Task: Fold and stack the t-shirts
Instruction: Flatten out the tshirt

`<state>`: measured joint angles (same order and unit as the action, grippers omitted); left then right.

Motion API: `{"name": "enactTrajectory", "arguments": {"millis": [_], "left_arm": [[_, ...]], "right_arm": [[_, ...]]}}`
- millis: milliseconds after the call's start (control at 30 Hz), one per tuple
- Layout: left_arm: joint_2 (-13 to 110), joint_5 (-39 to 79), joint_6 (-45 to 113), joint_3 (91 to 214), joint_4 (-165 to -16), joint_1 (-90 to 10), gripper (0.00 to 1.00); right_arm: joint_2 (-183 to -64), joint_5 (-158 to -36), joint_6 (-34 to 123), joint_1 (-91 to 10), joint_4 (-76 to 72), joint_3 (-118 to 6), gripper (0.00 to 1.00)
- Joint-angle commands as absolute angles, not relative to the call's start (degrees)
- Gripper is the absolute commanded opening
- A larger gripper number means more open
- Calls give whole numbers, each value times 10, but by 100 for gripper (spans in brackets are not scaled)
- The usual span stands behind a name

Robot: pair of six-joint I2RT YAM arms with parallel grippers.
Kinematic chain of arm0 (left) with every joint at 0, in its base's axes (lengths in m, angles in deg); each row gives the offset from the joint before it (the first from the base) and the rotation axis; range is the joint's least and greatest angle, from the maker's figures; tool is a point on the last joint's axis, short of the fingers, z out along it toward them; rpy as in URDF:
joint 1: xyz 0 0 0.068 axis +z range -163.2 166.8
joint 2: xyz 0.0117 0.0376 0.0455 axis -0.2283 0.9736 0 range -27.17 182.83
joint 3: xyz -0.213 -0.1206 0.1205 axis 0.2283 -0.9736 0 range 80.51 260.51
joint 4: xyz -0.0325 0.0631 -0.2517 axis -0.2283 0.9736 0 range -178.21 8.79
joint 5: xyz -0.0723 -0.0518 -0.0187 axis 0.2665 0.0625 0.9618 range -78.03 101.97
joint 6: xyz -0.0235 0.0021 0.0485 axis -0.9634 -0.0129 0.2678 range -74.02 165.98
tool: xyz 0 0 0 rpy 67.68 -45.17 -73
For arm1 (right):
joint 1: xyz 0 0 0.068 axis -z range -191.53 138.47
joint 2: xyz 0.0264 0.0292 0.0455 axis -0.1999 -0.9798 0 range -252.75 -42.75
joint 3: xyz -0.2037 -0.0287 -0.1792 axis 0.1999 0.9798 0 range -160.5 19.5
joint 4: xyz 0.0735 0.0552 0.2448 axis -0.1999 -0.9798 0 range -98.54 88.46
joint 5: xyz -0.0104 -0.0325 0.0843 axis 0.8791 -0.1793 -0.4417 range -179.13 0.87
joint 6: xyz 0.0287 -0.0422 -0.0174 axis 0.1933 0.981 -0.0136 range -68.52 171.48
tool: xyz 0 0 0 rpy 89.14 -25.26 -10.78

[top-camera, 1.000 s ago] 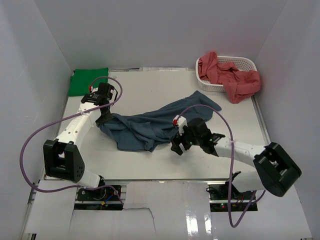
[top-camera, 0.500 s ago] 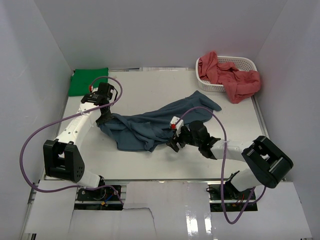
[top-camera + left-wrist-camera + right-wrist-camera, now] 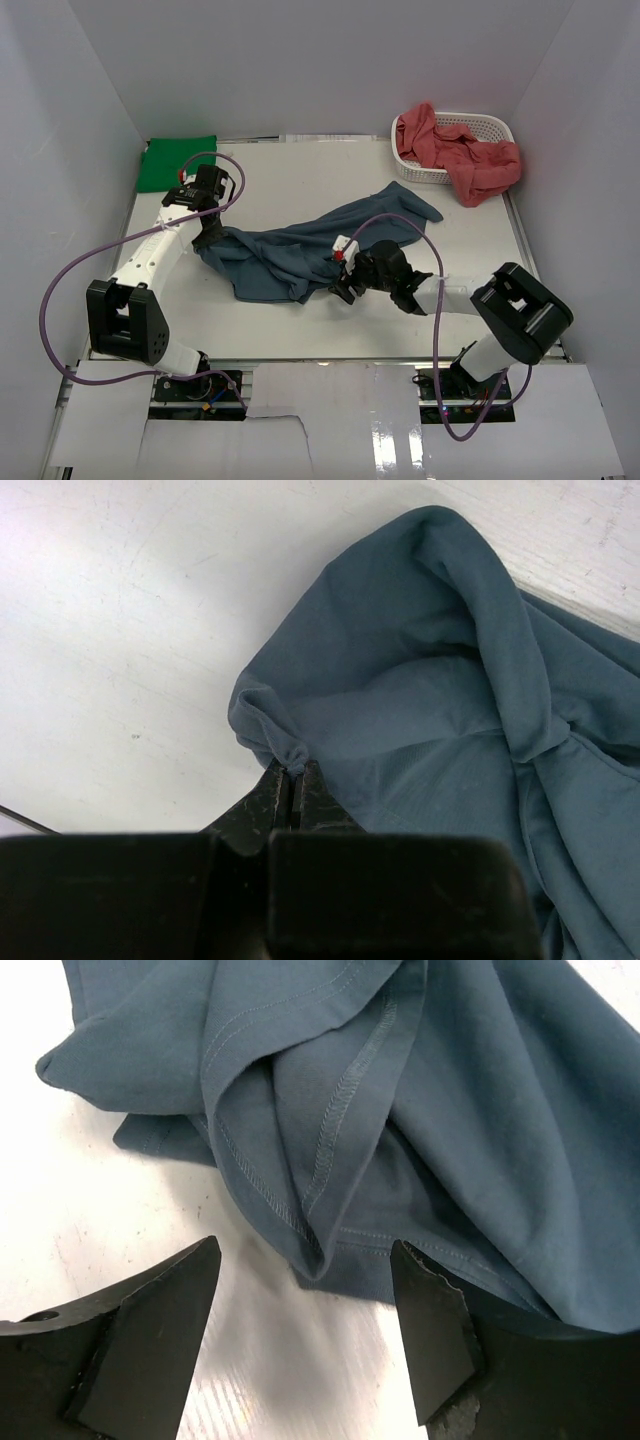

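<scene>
The slate blue t-shirt (image 3: 300, 250) lies crumpled across the middle of the table. My left gripper (image 3: 208, 238) is shut on its left edge; in the left wrist view (image 3: 292, 772) a bunched fold of cloth (image 3: 420, 710) is pinched between the tips. My right gripper (image 3: 340, 288) is open at the shirt's near edge. In the right wrist view (image 3: 305, 1275) a hemmed fold (image 3: 330, 1160) hangs just ahead of the gap between the fingers. A bright green t-shirt (image 3: 175, 163) lies folded at the far left. A salmon red t-shirt spills over the basket.
A white perforated basket (image 3: 480, 125) stands at the far right corner. White walls close in the table (image 3: 300, 175) on three sides. Purple cables loop above both arms.
My right gripper has moved left and towards the shirt's near edge. The left gripper and the shirt have stayed in place.
</scene>
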<state>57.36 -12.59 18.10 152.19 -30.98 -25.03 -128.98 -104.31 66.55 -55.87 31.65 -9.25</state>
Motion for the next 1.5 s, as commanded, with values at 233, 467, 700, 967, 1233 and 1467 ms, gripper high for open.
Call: {"name": "enactTrajectory", "arguments": {"millis": [233,467,700,967,1233,1467], "left_arm": [[548,-132,186,1531,-324,-250,0],[551,-129,186,1531,-323,-250,0],[548,-131,186,1530,-324,-249,0],[549,-133,188,1542,-323,-249,0],[513,-97,201,1576,-350,-249,0],[487,-62,231,1624,-375,-249,0]], "right_arm": [[-1340,-1048,667,-566,337,-142,63],[-1352,-1037,656,-566,311,-164,19],[-1328,-990,612,-565,235,-204,8],[-1288,-948,582,-544,7,-399,8],[-1297,-913,586,-483,-149,-617,8],[-1373,-941,593,-421,-260,-861,8]]}}
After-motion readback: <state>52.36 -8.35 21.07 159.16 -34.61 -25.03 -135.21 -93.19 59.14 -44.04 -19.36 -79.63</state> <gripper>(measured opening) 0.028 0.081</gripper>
